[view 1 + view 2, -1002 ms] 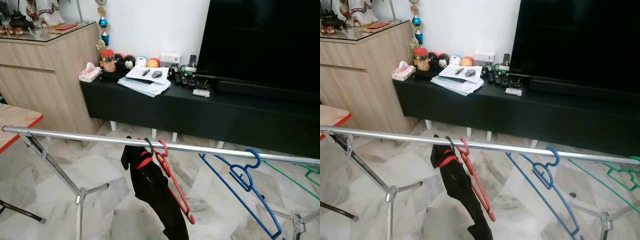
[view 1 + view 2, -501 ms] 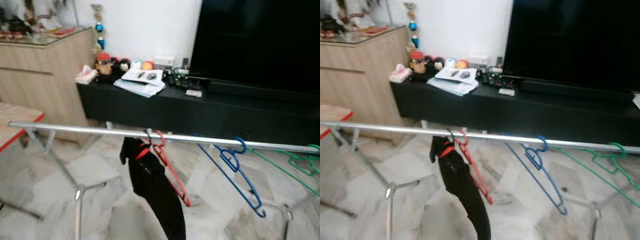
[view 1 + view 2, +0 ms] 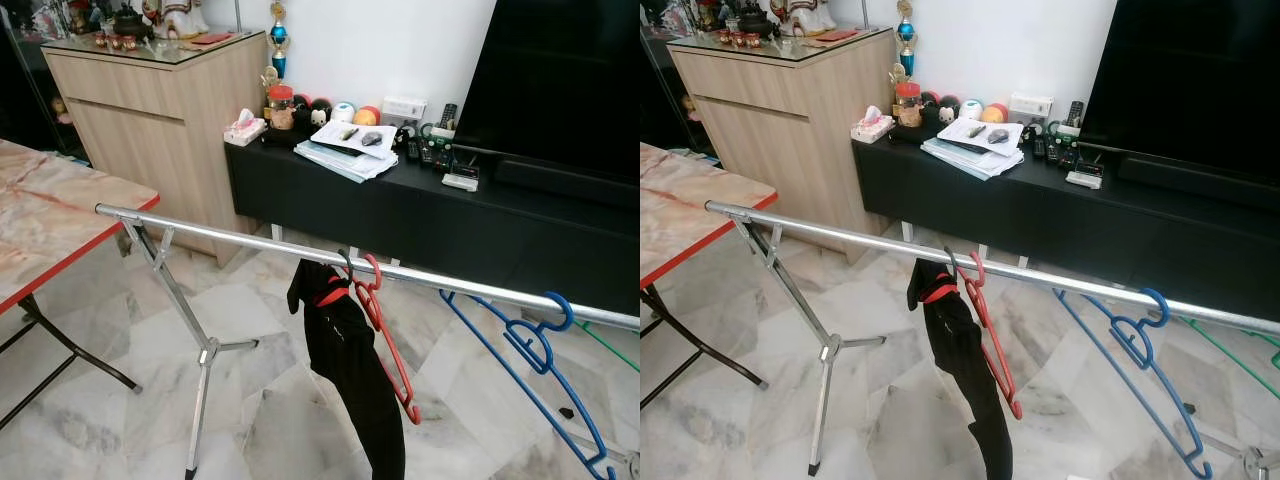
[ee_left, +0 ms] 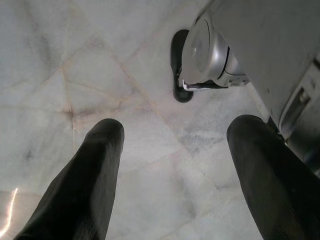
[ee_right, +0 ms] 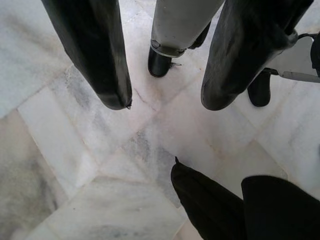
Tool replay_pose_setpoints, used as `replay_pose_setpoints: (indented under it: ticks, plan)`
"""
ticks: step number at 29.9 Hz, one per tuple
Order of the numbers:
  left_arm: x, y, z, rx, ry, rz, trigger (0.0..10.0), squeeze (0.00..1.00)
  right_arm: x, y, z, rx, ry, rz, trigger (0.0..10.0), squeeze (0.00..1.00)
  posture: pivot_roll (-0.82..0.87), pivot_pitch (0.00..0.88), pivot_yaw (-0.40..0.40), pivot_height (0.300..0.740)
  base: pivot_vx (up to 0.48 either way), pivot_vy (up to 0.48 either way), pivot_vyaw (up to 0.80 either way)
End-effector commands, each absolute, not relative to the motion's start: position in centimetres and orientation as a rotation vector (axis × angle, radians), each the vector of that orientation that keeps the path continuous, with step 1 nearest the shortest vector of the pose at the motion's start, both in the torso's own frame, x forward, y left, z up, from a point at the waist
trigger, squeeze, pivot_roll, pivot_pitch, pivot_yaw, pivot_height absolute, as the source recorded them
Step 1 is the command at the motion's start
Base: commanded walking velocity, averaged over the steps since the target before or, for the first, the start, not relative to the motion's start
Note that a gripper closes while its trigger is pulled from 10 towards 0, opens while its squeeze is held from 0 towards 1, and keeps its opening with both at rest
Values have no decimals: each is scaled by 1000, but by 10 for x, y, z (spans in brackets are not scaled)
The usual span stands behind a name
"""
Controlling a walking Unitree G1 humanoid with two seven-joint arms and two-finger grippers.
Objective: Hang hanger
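Note:
A silver rail (image 3: pixel 230 238) of a drying rack crosses in front of me. Near its middle hangs a red hanger (image 3: pixel 385 330), with a black garment (image 3: pixel 350 370) hooked right beside it. Further right on the rail is a blue hanger (image 3: pixel 530 345), and a green hanger (image 3: pixel 1230 350) shows at the right edge. Both arms hang low. My left gripper (image 4: pixel 177 129) is open above the marble floor with nothing in it. My right gripper (image 5: pixel 240 197) points at the floor, its fingers (image 5: pixel 205 200) spread wide apart and holding nothing.
A marble-topped table with a red edge (image 3: pixel 60 215) stands at the left. Behind the rack are a wooden cabinet (image 3: pixel 160 110), a black TV console (image 3: pixel 420 215) with clutter and a big TV (image 3: pixel 570 80). The rack's crossed legs (image 3: pixel 205 350) stand on the marble floor.
The whole picture has shifted, so the camera has moved: the rack now sits further right and the table shows more. The hangers keep their places on the rail.

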State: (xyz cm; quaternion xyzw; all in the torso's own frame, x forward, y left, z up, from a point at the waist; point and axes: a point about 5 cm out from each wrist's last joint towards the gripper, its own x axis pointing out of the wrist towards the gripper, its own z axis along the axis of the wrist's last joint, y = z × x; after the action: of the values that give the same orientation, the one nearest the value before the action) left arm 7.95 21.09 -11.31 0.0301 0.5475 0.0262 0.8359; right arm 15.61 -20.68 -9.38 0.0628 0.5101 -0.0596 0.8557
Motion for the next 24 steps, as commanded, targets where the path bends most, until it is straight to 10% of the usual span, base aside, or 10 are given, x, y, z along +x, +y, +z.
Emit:
replay_pose_setpoints:
  ticks: [1,24]
  plan:
    - [73,211,-114,63,1182,53,10000,0,152,-208,-95,132,1087,-133,10000,0,81,0,-41,740,-270,0,0]
    - [73,210,-114,57,1179,54,10000,0,152,-209,-95,128,1087,-131,10000,0,80,0,-44,740,-59,0,0]
